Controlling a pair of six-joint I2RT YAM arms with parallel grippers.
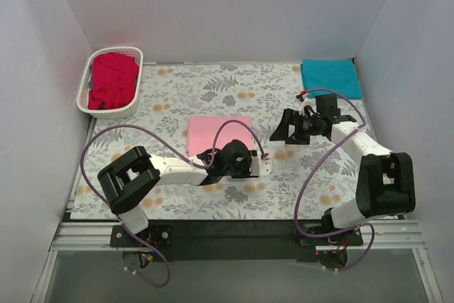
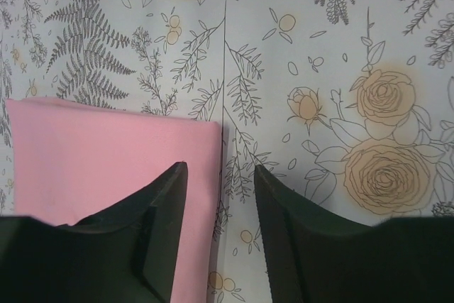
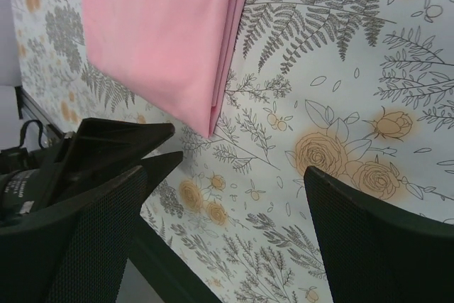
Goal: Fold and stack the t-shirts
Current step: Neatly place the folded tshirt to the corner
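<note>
At the centre of the table (image 1: 177, 86), with your left gripper (image 2: 220, 179) partly open astride an edge of the folded pink shirt (image 1: 216, 131) and your right gripper (image 3: 225, 175) wide open nearby, a shallow pinch could lift only its top layer.

Open table (image 1: 213, 86) lay beyond the pink shirt (image 1: 218, 131). The basket (image 1: 83, 90) blocked the far-left corner, the teal shirt (image 1: 330, 77) the far-right. The left arm (image 1: 177, 169) and right arm (image 1: 355, 140) crowded the near middle.

White lattice basket (image 1: 84, 90) sat at the far-left corner of my floral-print tablecloth (image 1: 213, 90). Plain white walls (image 1: 227, 12) closed in the table on three sides.
</note>
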